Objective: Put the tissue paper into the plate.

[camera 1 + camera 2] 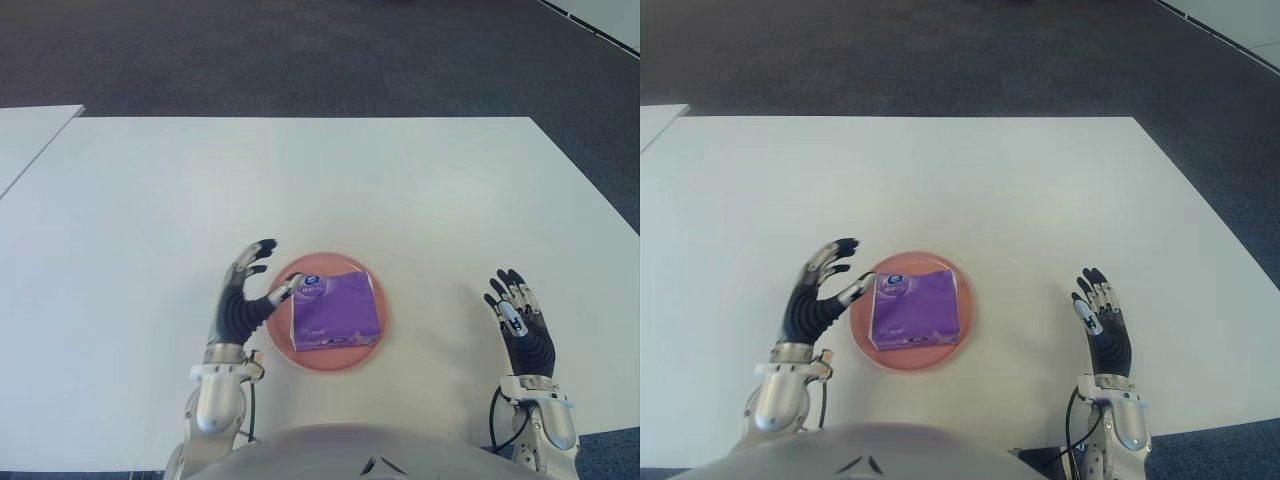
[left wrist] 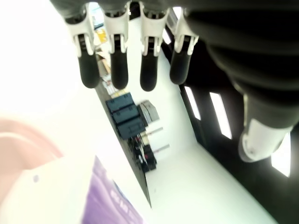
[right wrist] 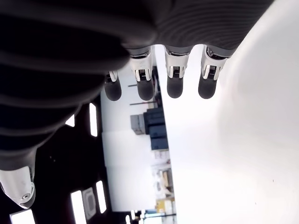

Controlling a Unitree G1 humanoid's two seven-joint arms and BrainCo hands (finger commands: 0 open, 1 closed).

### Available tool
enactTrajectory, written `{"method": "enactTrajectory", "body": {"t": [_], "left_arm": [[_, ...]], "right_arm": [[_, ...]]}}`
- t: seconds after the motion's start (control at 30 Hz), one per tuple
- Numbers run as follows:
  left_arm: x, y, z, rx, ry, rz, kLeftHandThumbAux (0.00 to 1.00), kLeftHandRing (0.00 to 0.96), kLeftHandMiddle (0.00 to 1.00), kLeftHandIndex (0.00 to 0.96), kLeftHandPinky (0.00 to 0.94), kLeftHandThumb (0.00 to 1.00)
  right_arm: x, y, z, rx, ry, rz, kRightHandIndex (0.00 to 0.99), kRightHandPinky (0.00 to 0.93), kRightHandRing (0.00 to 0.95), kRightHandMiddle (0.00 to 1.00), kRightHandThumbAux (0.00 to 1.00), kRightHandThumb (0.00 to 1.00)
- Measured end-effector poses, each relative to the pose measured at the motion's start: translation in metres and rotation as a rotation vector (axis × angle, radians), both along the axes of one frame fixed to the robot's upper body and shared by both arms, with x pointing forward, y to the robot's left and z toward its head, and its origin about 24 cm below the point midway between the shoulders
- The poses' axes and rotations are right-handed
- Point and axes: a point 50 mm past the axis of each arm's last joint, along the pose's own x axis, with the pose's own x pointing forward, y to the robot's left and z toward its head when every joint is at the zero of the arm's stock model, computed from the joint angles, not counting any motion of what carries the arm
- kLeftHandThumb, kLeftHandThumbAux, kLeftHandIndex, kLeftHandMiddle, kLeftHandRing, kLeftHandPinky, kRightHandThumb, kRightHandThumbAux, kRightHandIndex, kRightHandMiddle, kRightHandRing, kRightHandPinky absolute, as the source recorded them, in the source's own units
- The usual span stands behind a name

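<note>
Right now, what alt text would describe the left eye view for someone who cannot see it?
A purple tissue packet lies in a round pink plate on a white table. The open left hand is beside the plate; the open right hand is farther right.

Bright, even light; overexposed wrist views

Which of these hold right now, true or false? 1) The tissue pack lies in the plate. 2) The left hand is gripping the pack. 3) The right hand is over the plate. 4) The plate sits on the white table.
1) True: the purple tissue pack lies in the pink plate.
2) False: the left hand is open beside the plate's left edge, fingers spread, holding nothing.
3) False: the right hand shows open, well to the right of the plate.
4) True: the plate is on the white table.
</note>
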Motion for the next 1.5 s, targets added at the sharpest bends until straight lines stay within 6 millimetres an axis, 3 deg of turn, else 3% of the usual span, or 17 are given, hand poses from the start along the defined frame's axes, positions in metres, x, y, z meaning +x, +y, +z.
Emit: {"method": "enactTrajectory", "body": {"t": [0.2,0.5,0.77,0.87,1.07,1.5], "left_arm": [[-0.013,0.014,-0.004,-0.136,0.011,0.182,0.577,0.221,0.2,0.203,0.26,0.132],[-0.017,0.018,-0.003,-0.173,-0.037,0.217,0.598,0.226,0.203,0.217,0.262,0.174],[-0.044,0.018,-0.027,-0.189,0.108,0.253,0.604,0.193,0.179,0.212,0.224,0.16],[-0.047,0.015,-0.03,-0.196,0.129,0.248,0.602,0.185,0.172,0.209,0.22,0.148],[-0.047,0.015,-0.029,-0.187,0.124,0.246,0.585,0.17,0.162,0.203,0.194,0.12],[-0.046,0.016,-0.03,-0.179,0.131,0.251,0.552,0.146,0.148,0.14,0.156,0.078]], "right_arm": [[-0.004,0.014,-0.006,0.013,-0.009,0.043,0.044,0.053,0.034,0.057,0.541,0.113],[-0.003,0.025,-0.008,-0.01,-0.038,0.109,0.042,0.04,0.037,0.057,0.51,0.083],[0.005,0.04,-0.014,-0.009,-0.057,0.153,0.036,0.059,0.033,0.051,0.512,0.097],[0.013,0.053,-0.013,0.019,-0.102,0.17,0.042,0.084,0.041,0.054,0.525,0.12],[0.027,0.075,-0.005,0.105,-0.231,0.232,0.1,0.12,0.07,0.083,0.522,0.308],[0.028,0.067,-0.003,0.125,-0.274,0.228,0.114,0.122,0.076,0.09,0.516,0.356]]}}
